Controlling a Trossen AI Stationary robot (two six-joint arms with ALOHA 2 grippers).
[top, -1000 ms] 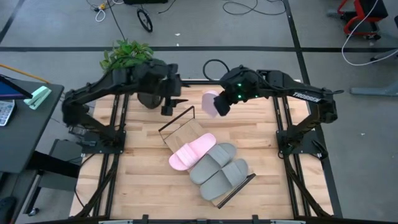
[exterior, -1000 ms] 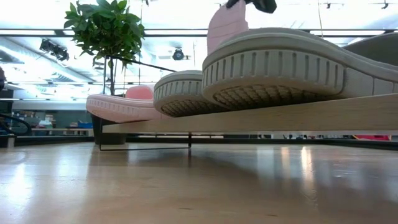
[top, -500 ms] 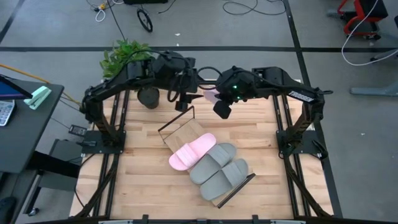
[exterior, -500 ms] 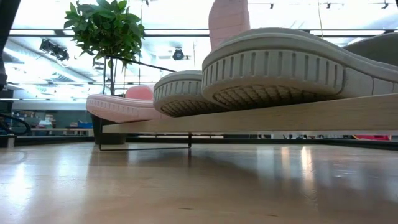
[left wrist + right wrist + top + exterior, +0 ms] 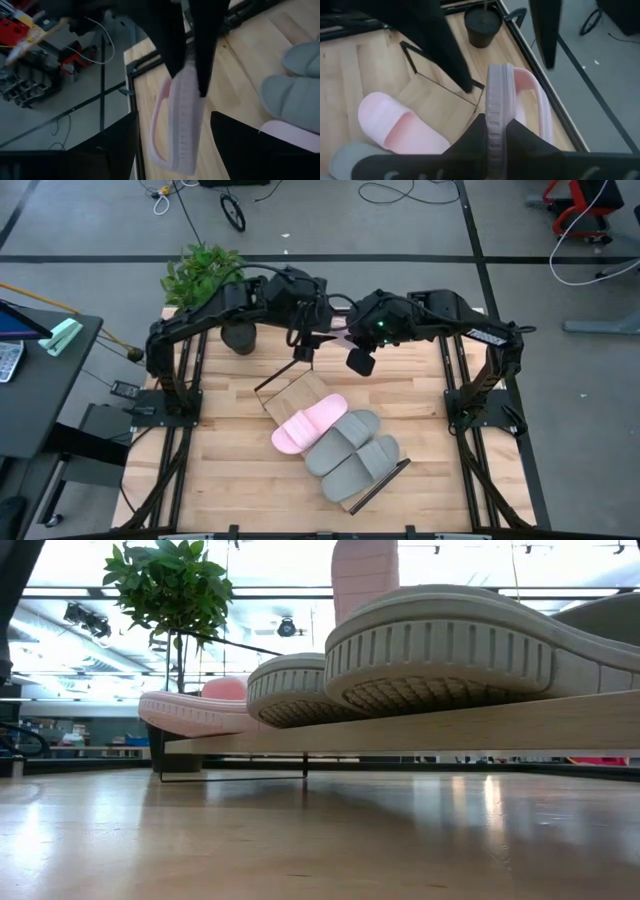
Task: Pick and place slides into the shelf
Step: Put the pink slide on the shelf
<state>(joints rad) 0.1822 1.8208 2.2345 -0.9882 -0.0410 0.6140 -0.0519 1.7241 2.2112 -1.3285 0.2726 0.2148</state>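
Observation:
My right gripper (image 5: 352, 350) hangs over the table's far middle, shut on a light pink slide (image 5: 182, 115) that also shows upright in the low view (image 5: 365, 570). My left gripper (image 5: 308, 345) is open right beside it. Its two fingers (image 5: 120, 145) stand on either side of the hanging slide, apart from it. The shelf (image 5: 290, 390) lies slantwise at mid-table. On it rest the other pink slide (image 5: 308, 423) and two grey slides (image 5: 342, 438), soles down, side by side. My right gripper pinches the pink slide's sole (image 5: 495, 117) between its two fingers, at the end away from the strap (image 5: 542, 102). One finger lies on the underside and one on the footbed. The fingers come from above. The slide hangs upright below them, lifted clear of table and shelf.
A potted plant (image 5: 205, 270) stands at the table's far left corner, its black pot (image 5: 482, 22) close behind the grippers. The shelf's far end (image 5: 427, 87) is bare board with a thin black frame. Bare wooden tabletop (image 5: 230, 470) lies on the near left.
My left gripper has swung from the far left toward the table's right, up to the pink slide, and now has its open fingers on either side of it. My right gripper has kept the slide hanging at about the same place.

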